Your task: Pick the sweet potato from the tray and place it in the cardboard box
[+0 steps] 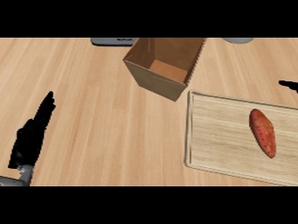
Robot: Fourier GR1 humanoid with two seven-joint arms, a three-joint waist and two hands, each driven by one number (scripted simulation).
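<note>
1. Head view: sweet potato lies on the tray at lower right, apart from both hands.
2. Cardboard box stands open at upper centre.
3. Left hand, lower left, fingers straight together.
4. Right hand, right edge; fingers' state unclear.

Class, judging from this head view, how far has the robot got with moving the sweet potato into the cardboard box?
Nothing looks done: the sweet potato lies on the tray, untouched. In hand: only an approach, with the right hand showing at the view's right edge beyond the tray; the left hand rests open. Left: grasp it, lift it, and place it in the open cardboard box.
</note>
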